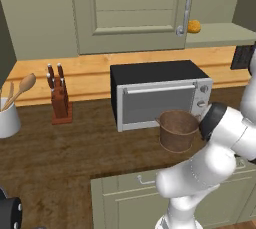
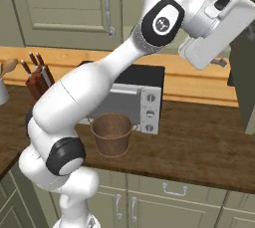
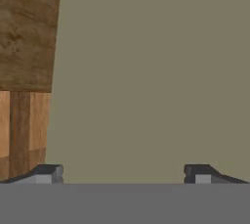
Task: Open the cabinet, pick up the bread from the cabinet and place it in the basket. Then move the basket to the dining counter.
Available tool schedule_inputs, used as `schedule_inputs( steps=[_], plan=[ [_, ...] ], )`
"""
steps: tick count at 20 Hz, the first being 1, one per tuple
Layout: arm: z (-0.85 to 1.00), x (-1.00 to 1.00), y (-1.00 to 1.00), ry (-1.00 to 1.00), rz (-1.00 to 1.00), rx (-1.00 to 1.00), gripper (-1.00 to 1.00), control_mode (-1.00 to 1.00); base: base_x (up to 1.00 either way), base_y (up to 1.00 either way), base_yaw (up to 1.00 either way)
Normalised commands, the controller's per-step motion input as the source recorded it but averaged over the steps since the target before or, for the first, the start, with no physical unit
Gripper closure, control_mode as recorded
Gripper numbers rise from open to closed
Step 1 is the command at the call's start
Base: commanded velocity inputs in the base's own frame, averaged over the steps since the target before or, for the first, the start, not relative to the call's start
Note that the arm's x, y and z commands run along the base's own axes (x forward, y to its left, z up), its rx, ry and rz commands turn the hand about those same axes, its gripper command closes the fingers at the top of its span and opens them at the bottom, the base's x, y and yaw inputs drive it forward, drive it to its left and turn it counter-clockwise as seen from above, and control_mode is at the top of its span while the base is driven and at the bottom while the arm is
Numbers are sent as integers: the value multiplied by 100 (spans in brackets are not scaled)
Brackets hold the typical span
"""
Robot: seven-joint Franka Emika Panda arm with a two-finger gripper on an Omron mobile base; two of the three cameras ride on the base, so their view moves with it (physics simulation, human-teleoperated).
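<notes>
The wall cabinet [image 1: 132, 10] was a flat olive-green box with a panelled door and a long curved grey metal handle [image 1: 186, 7]. To the right of that door the cabinet stood open, showing a plain matte shelf. On the shelf, just right of the handle's lower end, sat the bread [image 1: 194, 26], a small round golden-brown roll with a smooth crust.

Below the cabinet ran a light orange wooden ledge, and beneath that a dark brown wood-grain counter [image 1: 60, 153]. A boxy microwave [image 1: 160, 93] with a black top and a silver-grey front stood on the counter under the cabinet door. The basket [image 1: 177, 130], a brown bucket-shaped thing with tapered sides and a small side handle, stood on the counter touching or just in front of the microwave's lower right corner. Left of the microwave stood a reddish wooden knife block [image 1: 60, 100] with dark-handled knives, and further left a white cylindrical holder [image 1: 7, 118] with pale wooden spoons.

The gripper [image 3: 123, 173] had its two small dark fingers [image 3: 49, 173] spread wide, released and grasping nothing. It faced a smooth olive-green panel [image 3: 156, 71] at close range, with wood grain showing at that panel's left edge.
</notes>
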Motion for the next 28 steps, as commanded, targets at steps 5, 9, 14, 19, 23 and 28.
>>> schedule_inputs(
  steps=[5,9,14,19,23,28],
  plan=[
    [-38,1,95,-1,-5,2,-100,-100,0,0,0],
    [-79,1,100,0,0,15,-100,-100,0,0,0],
    [-98,0,100,-6,0,23,-100,-100,0,0,0],
    [-45,13,96,-13,0,20,-100,-100,0,0,0],
    [-4,30,71,-40,0,30,-100,-100,0,0,0],
    [13,60,61,-47,-1,8,-100,-100,0,0,0]
  ],
)
